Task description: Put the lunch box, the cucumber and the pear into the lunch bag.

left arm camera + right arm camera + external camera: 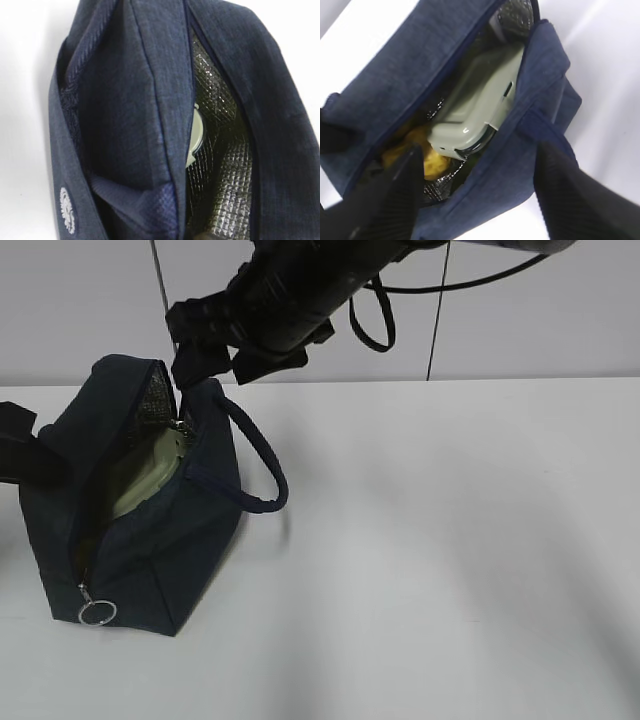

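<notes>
The dark navy lunch bag (150, 540) lies open at the table's left. The sage-green lunch box (145, 475) is inside it and also shows in the right wrist view (480, 100) and the left wrist view (196, 135). The yellow pear (422, 150) sits in the bag beside the box. I cannot make out the cucumber. My right gripper (480, 200) is open and empty, just above the bag's far end (205, 358). My left gripper (15, 440) is at the bag's left side. Its fingers are hidden by the rim fabric (170, 210) bunched at the jaws.
The bag's loop handle (262, 465) arches to the right onto the white table (450, 540). The zipper's metal ring pull (97, 612) hangs at the bag's near end. A grey wall stands behind the table.
</notes>
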`<state>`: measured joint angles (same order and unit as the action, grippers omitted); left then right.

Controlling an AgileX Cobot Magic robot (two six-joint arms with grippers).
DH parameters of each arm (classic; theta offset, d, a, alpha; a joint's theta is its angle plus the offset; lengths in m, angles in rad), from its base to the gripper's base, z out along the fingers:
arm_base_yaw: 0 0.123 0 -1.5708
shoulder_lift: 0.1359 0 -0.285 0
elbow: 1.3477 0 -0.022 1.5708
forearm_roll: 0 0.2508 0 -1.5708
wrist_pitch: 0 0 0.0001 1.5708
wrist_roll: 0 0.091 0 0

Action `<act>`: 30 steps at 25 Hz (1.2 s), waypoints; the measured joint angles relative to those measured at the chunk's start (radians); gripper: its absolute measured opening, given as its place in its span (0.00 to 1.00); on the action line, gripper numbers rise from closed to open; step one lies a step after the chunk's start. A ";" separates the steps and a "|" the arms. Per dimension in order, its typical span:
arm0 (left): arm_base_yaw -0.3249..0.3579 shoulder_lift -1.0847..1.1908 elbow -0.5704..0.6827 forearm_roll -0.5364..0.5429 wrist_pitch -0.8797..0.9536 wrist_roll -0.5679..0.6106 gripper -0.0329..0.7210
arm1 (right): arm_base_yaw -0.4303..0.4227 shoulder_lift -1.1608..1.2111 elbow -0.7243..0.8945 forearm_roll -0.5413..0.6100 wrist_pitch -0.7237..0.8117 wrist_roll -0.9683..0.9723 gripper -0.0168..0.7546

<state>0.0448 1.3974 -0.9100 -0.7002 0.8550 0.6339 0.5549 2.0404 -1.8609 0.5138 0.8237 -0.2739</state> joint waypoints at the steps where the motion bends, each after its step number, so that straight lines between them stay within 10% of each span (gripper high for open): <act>1: 0.000 0.000 0.000 0.000 0.000 0.000 0.04 | 0.000 0.015 0.000 0.002 -0.001 0.005 0.71; 6: 0.000 0.000 0.000 0.000 0.002 0.000 0.04 | 0.000 0.093 0.000 0.013 0.020 0.023 0.65; 9: -0.017 0.001 0.000 0.001 -0.001 0.000 0.04 | 0.008 0.109 0.000 -0.029 0.036 0.033 0.25; 12: -0.059 0.022 0.000 0.001 -0.009 0.000 0.04 | 0.010 0.102 0.000 -0.109 0.052 0.083 0.06; 30: -0.270 0.156 -0.136 -0.009 -0.033 -0.018 0.05 | 0.010 -0.520 0.857 -0.195 -0.450 0.111 0.03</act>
<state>-0.2255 1.5530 -1.0459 -0.7096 0.8222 0.6161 0.5652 1.5203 -1.0040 0.3191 0.3740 -0.1625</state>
